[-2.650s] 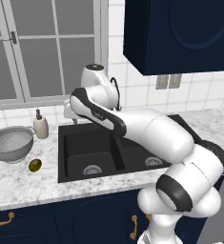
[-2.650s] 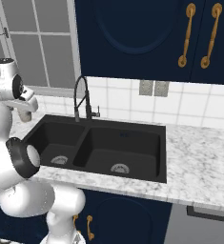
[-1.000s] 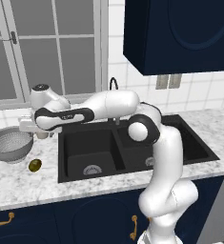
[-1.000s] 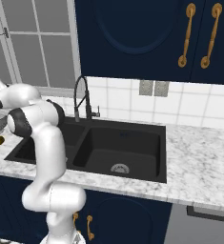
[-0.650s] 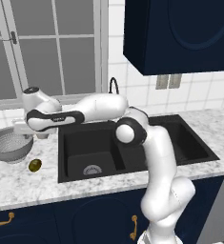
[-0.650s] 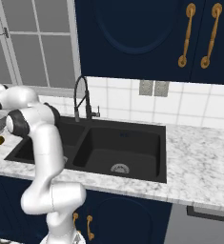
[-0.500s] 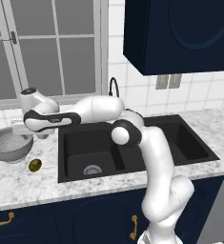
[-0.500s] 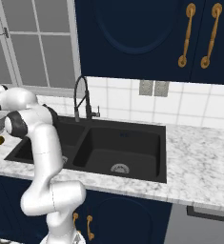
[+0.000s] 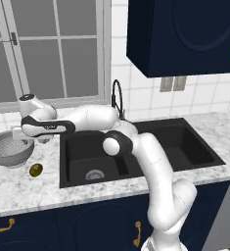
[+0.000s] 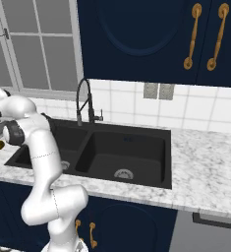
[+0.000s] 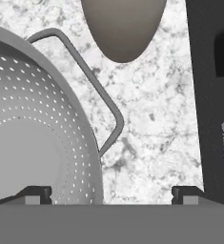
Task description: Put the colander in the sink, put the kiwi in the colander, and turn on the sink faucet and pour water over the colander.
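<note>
The colander (image 9: 9,151) sits on the marble counter (image 9: 48,184) to the left of the sink (image 9: 136,152), not yet in a basin, so I judge this to be the first step: getting hold of it. My gripper (image 11: 111,193) hangs just above its right side with the jaws spread wide and nothing between them. In the hand view one fingertip sits over the perforated bowl and the other over bare marble, so the rim and the wire side handle (image 11: 92,81) lie between them. A beige rounded thing (image 11: 123,26) is near the handle at the top of that view, probably the soap dispenser, and the black edge of the sink runs down the side.

The kiwi (image 9: 35,169) lies on the counter just in front of the colander, apart from it and from me. The sink faucet (image 10: 85,101) stands behind the basins, and I see no water running.

The next move, as I see it, calls for a short descent so the fingers straddle the rim — one inside the bowl, one outside — then a firm close before lifting. A thin curved wall could slip or tip the bowl, so the grip wants to sit low and square. Then it has to travel right, over the counter edge and down into the near basin.
</note>
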